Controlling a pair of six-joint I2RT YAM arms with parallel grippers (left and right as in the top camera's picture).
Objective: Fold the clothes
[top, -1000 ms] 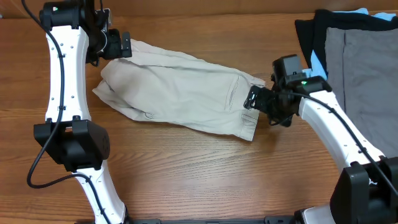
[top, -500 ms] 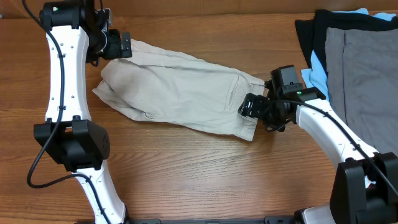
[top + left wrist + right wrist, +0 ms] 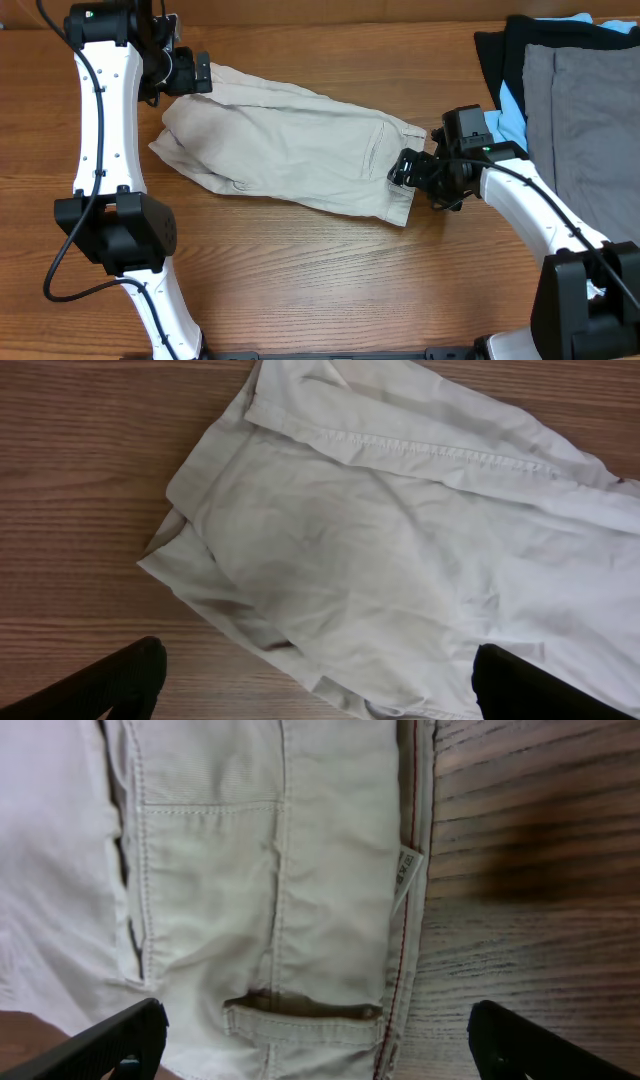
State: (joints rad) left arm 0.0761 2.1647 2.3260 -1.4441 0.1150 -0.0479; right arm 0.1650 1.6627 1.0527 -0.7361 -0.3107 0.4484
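Shorts (image 3: 290, 140) lie rumpled across the table (image 3: 300, 270), left gripper (image 3: 206, 73) spread wide at their far-left end, right gripper (image 3: 400, 168) spread wide over the labelled waistband, neither pinching cloth.

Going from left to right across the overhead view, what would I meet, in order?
White left robot arm → pale beige cloth shorts → right gripper, open at the shorts' right end → flat grey garment.
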